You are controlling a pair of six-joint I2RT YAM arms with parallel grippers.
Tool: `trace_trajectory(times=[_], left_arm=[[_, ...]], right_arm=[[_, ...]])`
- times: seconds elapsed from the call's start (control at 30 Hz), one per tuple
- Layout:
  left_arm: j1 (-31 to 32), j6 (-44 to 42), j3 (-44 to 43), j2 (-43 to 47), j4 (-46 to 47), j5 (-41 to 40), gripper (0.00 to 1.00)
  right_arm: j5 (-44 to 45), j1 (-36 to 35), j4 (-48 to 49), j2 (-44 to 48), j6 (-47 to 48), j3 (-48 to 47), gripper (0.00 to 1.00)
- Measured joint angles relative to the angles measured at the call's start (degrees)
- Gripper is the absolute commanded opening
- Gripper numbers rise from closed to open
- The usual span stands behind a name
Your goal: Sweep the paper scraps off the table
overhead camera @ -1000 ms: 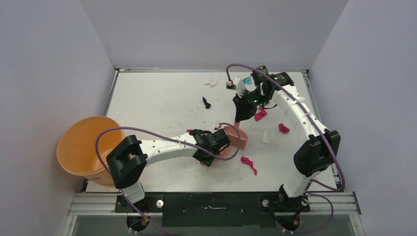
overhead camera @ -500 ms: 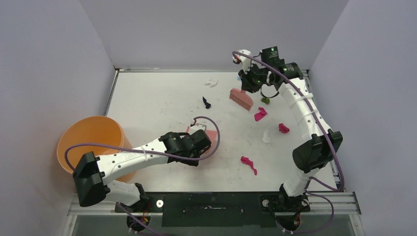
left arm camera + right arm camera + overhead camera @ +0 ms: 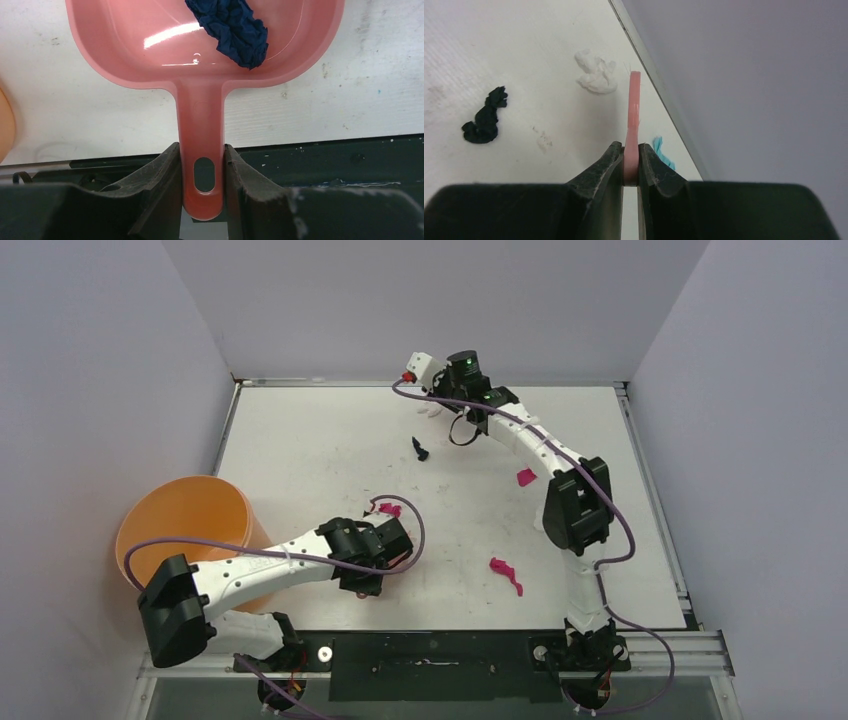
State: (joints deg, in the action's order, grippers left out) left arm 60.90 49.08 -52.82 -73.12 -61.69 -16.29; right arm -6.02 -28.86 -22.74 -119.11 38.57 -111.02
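Observation:
My left gripper (image 3: pixel 201 175) is shut on the handle of the pink dustpan (image 3: pixel 200 50), which carries a dark blue paper scrap (image 3: pixel 231 27) above the white table (image 3: pixel 360 95). In the top view the left gripper (image 3: pixel 372 558) is at the near middle and hides the pan. My right gripper (image 3: pixel 630 162) is shut on the pink brush (image 3: pixel 634 110), seen edge-on near the far rim. Around it lie a white scrap (image 3: pixel 595 75), a black scrap (image 3: pixel 485 122) and a teal scrap (image 3: pixel 663 152). The top view shows the right gripper (image 3: pixel 462 418) and magenta scraps (image 3: pixel 505 573), (image 3: pixel 525 477), (image 3: pixel 388 508).
The round orange bucket (image 3: pixel 185 535) stands off the table's left near corner, beside the left arm; its edge shows in the left wrist view (image 3: pixel 4 125). The black front rail (image 3: pixel 325 155) runs under the dustpan handle. The grey back wall (image 3: pixel 749 75) is close to the brush.
The left arm drew the dustpan back from mid-table toward the near left. The right arm carried the brush from mid-table to the far edge and then leftward along it.

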Motion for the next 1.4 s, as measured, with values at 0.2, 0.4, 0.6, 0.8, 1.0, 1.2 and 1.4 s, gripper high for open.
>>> trace_trajectory(times=[0.2, 0.4, 0.6, 0.8, 1.0, 1.2, 1.4], left_arm=[[-1.44, -1.38, 0.04, -3.3, 0.98, 1.36, 0.0], [-6.54, -3.8, 2.36, -3.85, 5.14, 5.27, 0.0], [-9.62, -7.32, 2.23, -5.68, 6.71, 6.62, 0.0], [-10.8, -9.94, 0.28, -10.91, 8.02, 7.28, 0.0], [-11.15, -10.82, 0.13, -12.22, 9.73, 7.85, 0.0], [-11.67, -11.21, 0.04, -12.52, 10.88, 8.02, 0.0], [-12.0, -12.26, 0.04, -14.19, 12.13, 7.93, 0.0]], right_arm=[[5.68, -1.73, 9.51, -11.26, 4.81, -3.06, 0.05], [7.54, -4.33, 11.93, -16.59, 9.53, -4.04, 0.05], [1.42, -6.03, 8.55, -15.19, 9.94, -4.39, 0.05], [-2.69, -8.26, 5.99, -5.86, 7.32, 6.51, 0.05], [-7.26, -11.47, 0.94, 3.04, 3.23, 13.73, 0.05], [-13.03, -13.64, -5.68, 8.37, -1.38, 17.29, 0.05], [-19.96, -14.75, -12.26, 13.94, -7.3, 19.41, 0.05]])
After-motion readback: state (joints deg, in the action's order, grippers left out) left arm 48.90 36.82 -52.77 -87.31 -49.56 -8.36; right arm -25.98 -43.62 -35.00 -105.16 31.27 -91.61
